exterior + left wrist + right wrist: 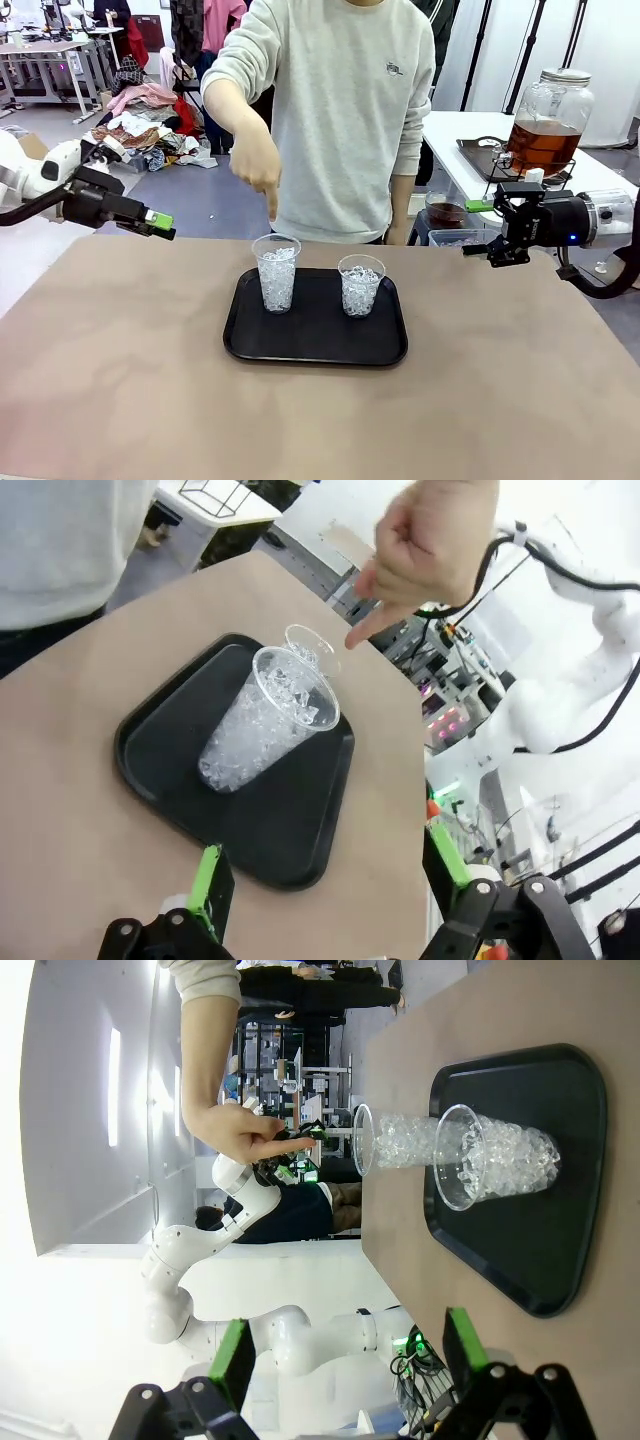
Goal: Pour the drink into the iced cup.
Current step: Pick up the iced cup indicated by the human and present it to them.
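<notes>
- Spread and empty, the right claw [478, 228] hangs at the table [120, 380] edge; the left claw [157, 222], also released, hangs opposite.
- Behind the right claw, the nearer one, the drink [543, 143] stands in an upright dispenser jar [548, 100] on a side table [450, 135].
- A person's hand [258, 165] points down at the tray's [240, 340] left iced cup [276, 273].
- The jar's foot is hidden behind the claw; a tap cannot be made out.

The front view looks from the robot's side across the bench [120, 380] at the person [340, 120], taking in the whole tray [310, 340] from a middling distance. The left wrist view looks down past the left claw [323, 840] onto the tray, nearer and rolled askew. The right wrist view, rolled sideways, looks past the right claw [346, 1322] along the bench. All three share the tray, cups [277, 280] and pointing hand [258, 165].
</notes>
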You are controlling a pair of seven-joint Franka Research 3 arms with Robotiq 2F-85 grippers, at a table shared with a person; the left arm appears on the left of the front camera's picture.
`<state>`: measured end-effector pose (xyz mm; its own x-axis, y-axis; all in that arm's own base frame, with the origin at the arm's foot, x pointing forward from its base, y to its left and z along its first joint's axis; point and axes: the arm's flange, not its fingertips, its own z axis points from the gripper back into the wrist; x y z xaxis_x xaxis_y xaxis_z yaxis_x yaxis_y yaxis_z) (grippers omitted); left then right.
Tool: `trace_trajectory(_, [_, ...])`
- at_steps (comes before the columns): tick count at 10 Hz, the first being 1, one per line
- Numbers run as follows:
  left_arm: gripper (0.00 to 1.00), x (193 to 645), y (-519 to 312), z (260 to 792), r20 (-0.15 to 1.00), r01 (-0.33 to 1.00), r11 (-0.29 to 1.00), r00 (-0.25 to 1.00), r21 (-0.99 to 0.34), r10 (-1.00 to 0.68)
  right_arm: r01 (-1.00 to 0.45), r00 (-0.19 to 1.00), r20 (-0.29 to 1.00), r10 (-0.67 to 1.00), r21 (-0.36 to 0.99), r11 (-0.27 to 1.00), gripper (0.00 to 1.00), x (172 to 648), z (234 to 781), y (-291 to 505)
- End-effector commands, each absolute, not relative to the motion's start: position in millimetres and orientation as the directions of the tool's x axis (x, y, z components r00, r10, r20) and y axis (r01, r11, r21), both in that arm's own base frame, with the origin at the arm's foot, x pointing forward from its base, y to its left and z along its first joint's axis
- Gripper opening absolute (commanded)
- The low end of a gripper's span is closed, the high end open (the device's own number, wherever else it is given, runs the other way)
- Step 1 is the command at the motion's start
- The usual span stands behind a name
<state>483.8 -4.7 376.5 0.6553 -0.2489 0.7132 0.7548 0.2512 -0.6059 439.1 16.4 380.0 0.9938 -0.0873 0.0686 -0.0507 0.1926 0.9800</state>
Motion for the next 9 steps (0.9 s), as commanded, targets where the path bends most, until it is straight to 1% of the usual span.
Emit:
trace_trajectory(1, [1.00, 473.3, -13.5, 371.2, 0.710, 0.762, 0.240, 0.648, -0.602, -0.276, -0.054, 0.993, 0.072, -0.089, 0.980, 0.192, 1.00, 439.2, 382.0, 15.6])
trace_trajectory(2, [1.00, 483.8, -4.7, 376.5, 0.713, 0.755, 0.251, 0.655, -0.606, -0.249, -0.054, 0.993, 0.072, -0.089, 0.980, 0.192, 1.00, 439.2, 382.0, 15.6])
trace_trajectory(7, [1.00, 481.5, -5.7, 373.7, 0.716, 0.760, 0.248, 0.649, -0.600, -0.255, -0.054, 0.993, 0.072, -0.089, 0.980, 0.192, 1.00, 439.2, 382.0, 15.6])
trace_trajectory(9, [1.00, 478.7, -11.6, 357.8, 0.827, 0.877, 0.241, 0.475, -0.416, -0.300, -0.054, 0.993, 0.072, -0.089, 0.980, 0.192, 1.00, 439.2, 382.0, 15.6])
